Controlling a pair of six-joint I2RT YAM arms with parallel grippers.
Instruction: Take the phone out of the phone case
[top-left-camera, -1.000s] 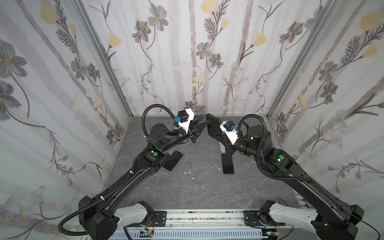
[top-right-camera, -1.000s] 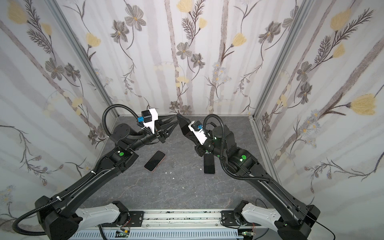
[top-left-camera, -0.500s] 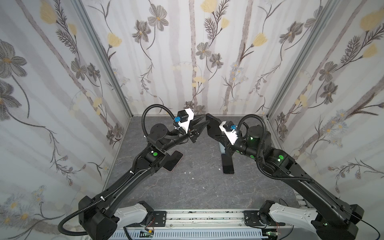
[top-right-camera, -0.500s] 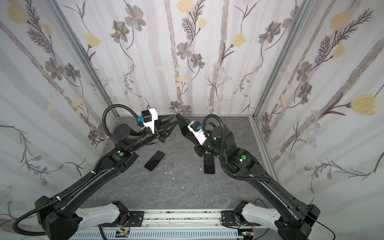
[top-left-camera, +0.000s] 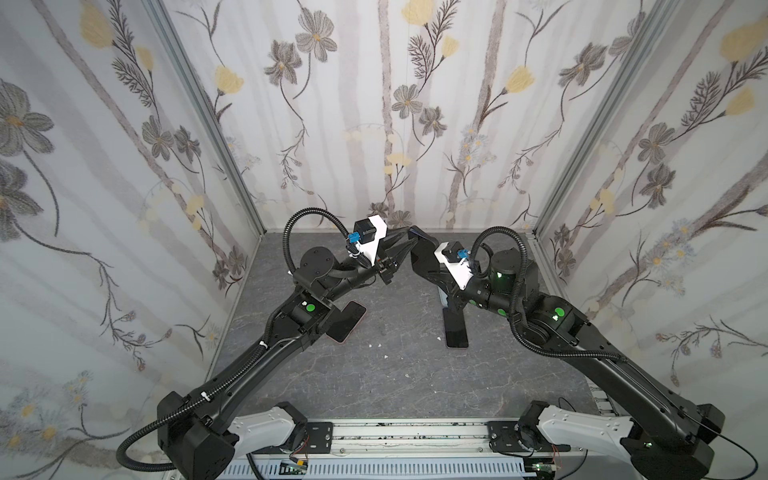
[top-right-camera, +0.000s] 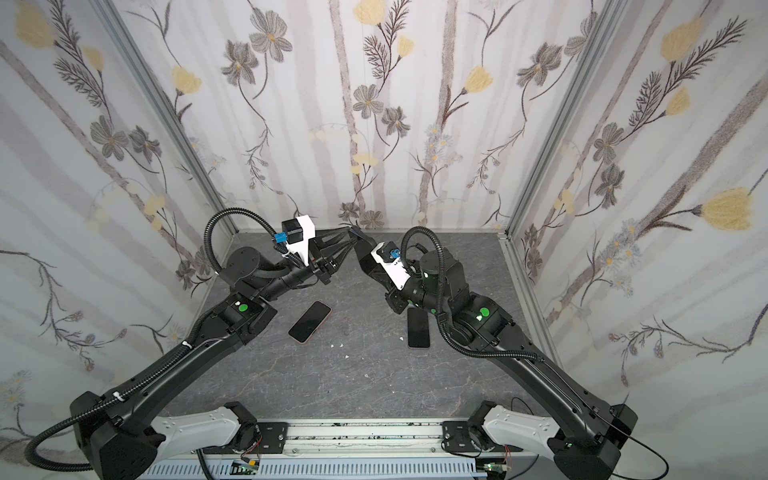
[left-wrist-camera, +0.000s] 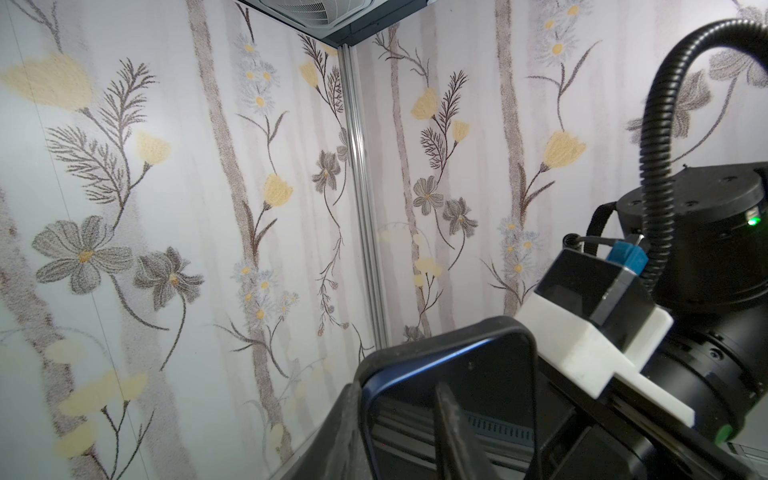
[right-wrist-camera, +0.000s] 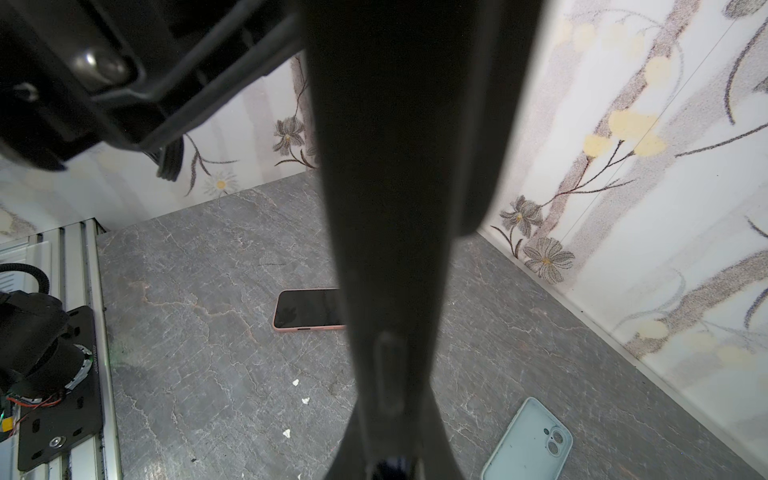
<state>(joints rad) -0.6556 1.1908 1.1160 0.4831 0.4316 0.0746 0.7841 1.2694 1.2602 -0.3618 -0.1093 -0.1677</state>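
Phones half covered, one blurred
In a top view the left arm (top-left-camera: 307, 316) covers part of the pink phone (top-left-camera: 349, 322), the right arm (top-left-camera: 478, 291) the far end of the dark phone (top-left-camera: 456, 332). In the right wrist view the cased phone (right-wrist-camera: 399, 208) is a blur; the pale blue case (right-wrist-camera: 530, 444) is cut by the edge.

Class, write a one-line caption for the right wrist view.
Edge-on black phone case fills centre; beyond, pink-cased phone and pale blue phone, back up, lie on grey table.
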